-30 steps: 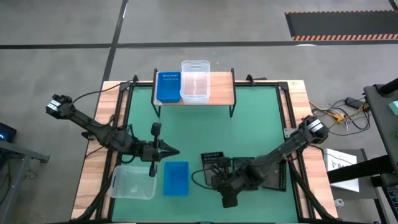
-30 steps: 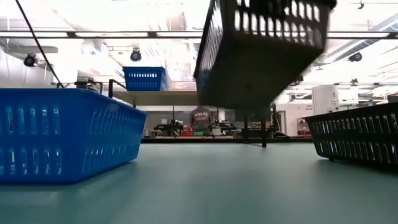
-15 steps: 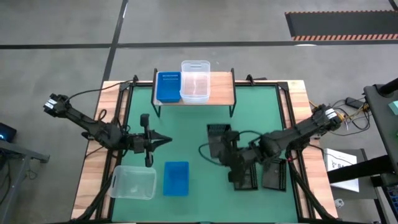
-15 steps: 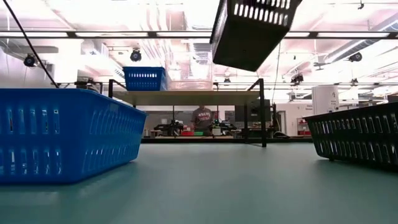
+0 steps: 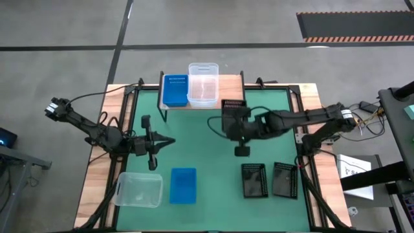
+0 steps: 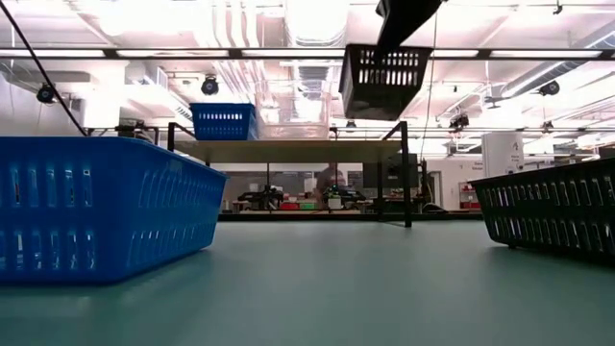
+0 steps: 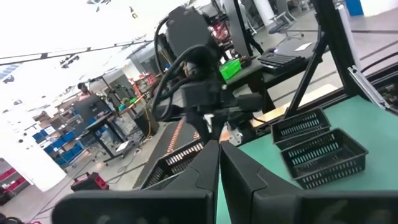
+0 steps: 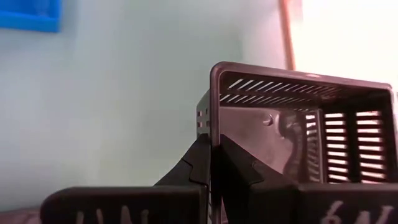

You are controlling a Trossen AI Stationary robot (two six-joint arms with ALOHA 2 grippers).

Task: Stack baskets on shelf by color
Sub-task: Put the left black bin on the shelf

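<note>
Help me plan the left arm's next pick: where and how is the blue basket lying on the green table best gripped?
Grip the blue basket by its rim: it sits upright and open-topped, so one finger can drop inside a thin wall and one outside. Come from above onto the short end facing the shelf; the clear basket crowds one long side. The left gripper, shut, is near there.

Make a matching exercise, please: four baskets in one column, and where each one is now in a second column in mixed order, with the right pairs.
Things:
1. black basket in the right gripper
2. clear basket with the blue basket beside it
3. clear basket near the left arm
4. two black baskets

Places:
A. on the green table, at its front left
B. held in the air, near the shelf's right end
C. on the shelf
D. side by side on the table, at its front right

Pairs: 1-B, 2-C, 3-A, 4-D
</note>
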